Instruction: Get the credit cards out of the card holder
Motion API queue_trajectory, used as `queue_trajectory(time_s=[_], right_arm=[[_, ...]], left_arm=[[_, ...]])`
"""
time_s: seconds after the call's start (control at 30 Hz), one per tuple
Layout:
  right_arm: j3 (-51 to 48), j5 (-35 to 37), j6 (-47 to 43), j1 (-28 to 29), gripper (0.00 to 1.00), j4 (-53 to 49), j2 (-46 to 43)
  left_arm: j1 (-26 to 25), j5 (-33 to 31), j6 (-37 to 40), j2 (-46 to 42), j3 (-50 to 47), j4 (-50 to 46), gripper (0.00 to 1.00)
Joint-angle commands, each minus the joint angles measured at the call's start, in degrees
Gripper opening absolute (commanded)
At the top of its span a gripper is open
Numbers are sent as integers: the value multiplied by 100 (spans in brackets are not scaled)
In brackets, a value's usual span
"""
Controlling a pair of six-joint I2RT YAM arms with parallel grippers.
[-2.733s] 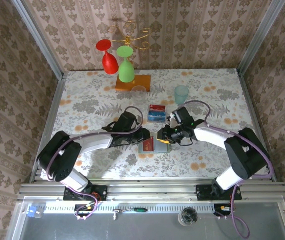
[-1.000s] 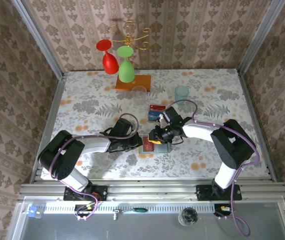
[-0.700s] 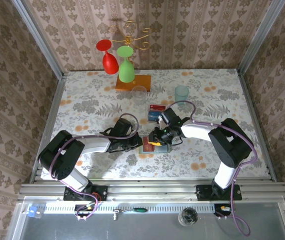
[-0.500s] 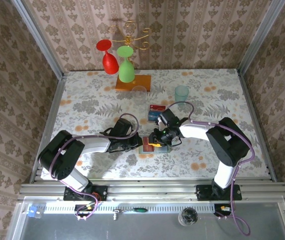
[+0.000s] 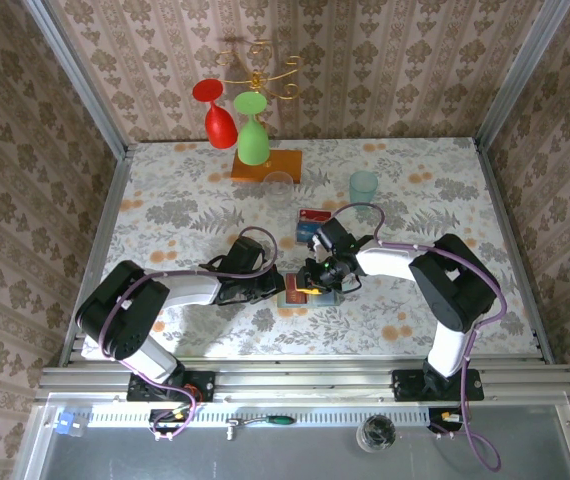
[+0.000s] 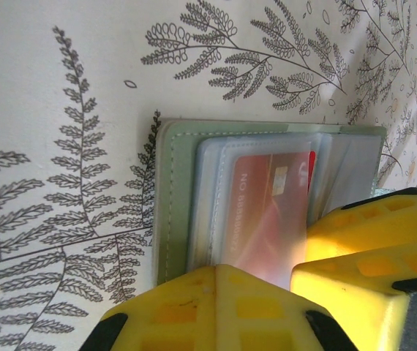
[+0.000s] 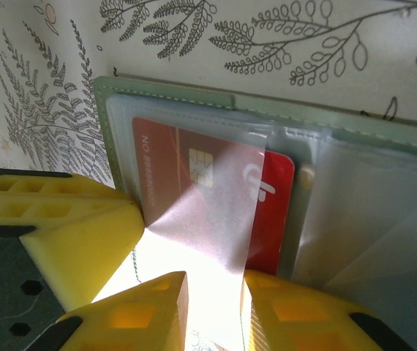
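The card holder (image 5: 300, 293) lies open on the floral table between both arms, pale green (image 6: 172, 197) with clear pockets (image 7: 194, 99). A red credit card (image 6: 267, 197) sits in a clear pocket, one end bare (image 7: 276, 197). My left gripper (image 5: 279, 287) is shut, its yellow tips together (image 6: 216, 267) and down on the holder's near edge. My right gripper (image 5: 314, 283) stands over the other side, jaws a narrow gap apart (image 7: 212, 281). A lifted clear pocket flap runs into that gap. The two grippers' yellow fingers are close together.
Just behind the holder lie a small red flat piece (image 5: 314, 214) and a blue one (image 5: 310, 235). Farther back stand a pale teal cup (image 5: 363, 187), a clear glass (image 5: 279, 186) and a wooden-based rack (image 5: 266, 164) with a red and a green glass.
My right gripper has crept left onto the holder and its jaws have narrowed a little. The left gripper has come down and shut, and the holder has stayed put.
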Motion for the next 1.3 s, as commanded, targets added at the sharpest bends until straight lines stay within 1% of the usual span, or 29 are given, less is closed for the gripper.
queue_trajectory(time_s=[0.0,0.2,0.5,0.73,1.0,1.27], right_arm=[[175,212,-108,62,25,-279,123],[457,860,-317,188,26,-1088,118],[814,1397,-503,300,27,-1761,69],[838,1337,-496,320,27,-1720,-19],[765,1310,-434,316,27,-1611,-262],[651,1288,-374,265,27,-1495,-377]], left_arm=[[55,-37,143,40,-132,-136,0],[55,-37,143,23,-158,-142,0],[65,-29,151,44,-159,-137,0],[75,11,150,-128,-83,-211,0],[65,24,325,-466,336,-740,0],[-29,129,354,-255,431,-729,0]])
